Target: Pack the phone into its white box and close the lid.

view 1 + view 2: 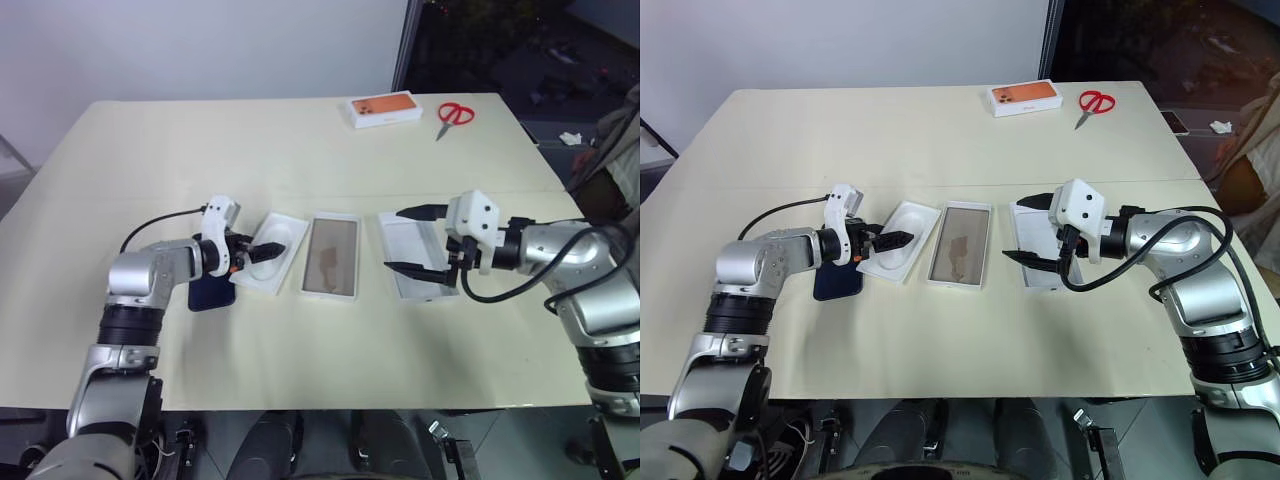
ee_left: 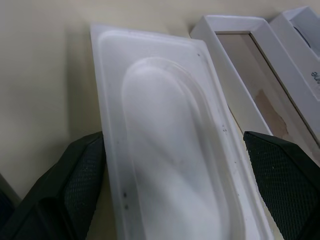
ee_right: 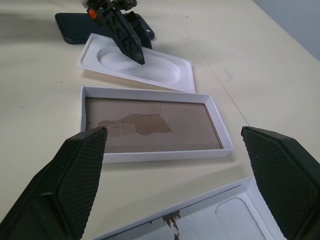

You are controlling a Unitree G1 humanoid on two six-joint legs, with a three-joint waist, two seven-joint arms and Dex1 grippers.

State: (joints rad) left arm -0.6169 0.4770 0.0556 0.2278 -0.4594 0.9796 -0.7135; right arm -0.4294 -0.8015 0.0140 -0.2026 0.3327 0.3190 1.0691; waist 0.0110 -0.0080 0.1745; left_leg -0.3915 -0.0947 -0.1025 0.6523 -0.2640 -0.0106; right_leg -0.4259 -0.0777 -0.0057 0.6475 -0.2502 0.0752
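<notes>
The left gripper (image 1: 262, 250) has its jaws spread wide to either side of the thin white insert (image 1: 270, 252), hovering over its oval recess and gripping nothing. The right gripper (image 1: 412, 240) likewise stands wide and empty above the lid (image 1: 405, 285), which lies open side up.

Between them sits the white box (image 1: 331, 257), its brown floor bare. The phone (image 1: 211, 293) lies flat on the tabletop (image 1: 300, 150) just behind the left forearm, partly hidden by it.

The phone looks rigid, fairly dense and glossy — likely slippery, so the long edges are the place to pinch it. Lying flat, it offers little purchase — one edge may need tipping up first.
</notes>
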